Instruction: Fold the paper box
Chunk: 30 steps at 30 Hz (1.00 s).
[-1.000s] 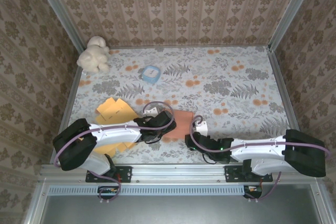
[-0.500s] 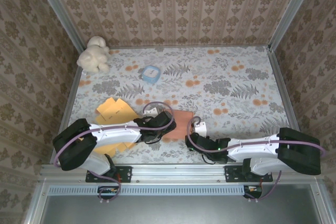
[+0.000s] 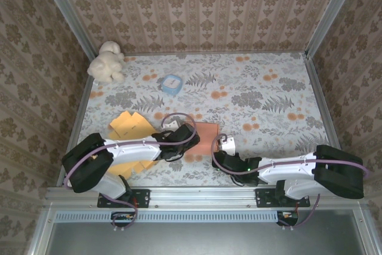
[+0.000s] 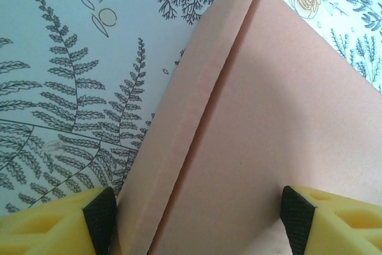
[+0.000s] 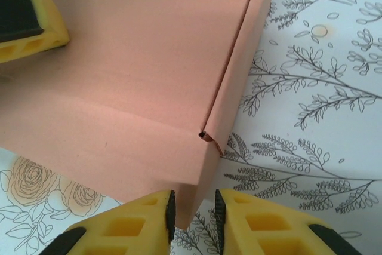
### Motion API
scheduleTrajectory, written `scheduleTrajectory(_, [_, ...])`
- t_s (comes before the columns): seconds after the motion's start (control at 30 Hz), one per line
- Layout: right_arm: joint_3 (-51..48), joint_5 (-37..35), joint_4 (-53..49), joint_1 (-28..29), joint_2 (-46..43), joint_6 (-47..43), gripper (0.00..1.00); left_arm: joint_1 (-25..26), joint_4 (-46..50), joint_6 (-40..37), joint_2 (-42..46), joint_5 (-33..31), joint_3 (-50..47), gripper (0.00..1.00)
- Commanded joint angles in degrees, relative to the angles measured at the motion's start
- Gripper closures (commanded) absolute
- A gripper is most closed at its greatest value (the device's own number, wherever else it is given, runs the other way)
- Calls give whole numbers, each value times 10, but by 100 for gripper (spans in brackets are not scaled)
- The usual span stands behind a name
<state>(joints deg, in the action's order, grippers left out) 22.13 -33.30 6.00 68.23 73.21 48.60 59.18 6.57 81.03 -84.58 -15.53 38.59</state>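
Salmon-pink flat paper box (image 3: 205,137) lies at the floral table's (image 3: 268,106) near edge, between the arms. Left gripper (image 4: 198,219) spread wide over its lid. Right gripper (image 5: 193,210) nearly together around a corner wall; whether it is clamped cannot be told. Best to pin the lid and crease squarely.

Left end effector (image 4: 198,216) spread wide, arm reaching toward 3 o'clock; right end effector (image 5: 192,210) slightly open around paper box (image 5: 137,58) corner, arm toward 9 o'clock
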Motion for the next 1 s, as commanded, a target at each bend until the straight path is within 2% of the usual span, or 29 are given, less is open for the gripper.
scheduleTrajectory(0.0, [-14,-24,46,-8,15,-47,73,-9,27,-3,-25,11,-11,25])
scheduleTrajectory(0.23, [-3,-6,80,-27,81,-65,73,-10,17,-6,-42,25,-5,25])
scheduleTrajectory(0.67, [35,-39,152,-64,157,-162,73,-10,0,-20,-54,44,-3,26])
scheduleTrajectory(0.8, [64,-31,162,-83,192,-183,73,-7,-5,-30,-59,54,3,26])
scheduleTrajectory(0.97, [62,6,235,-100,220,-190,72,-3,-9,-35,-68,66,12,27])
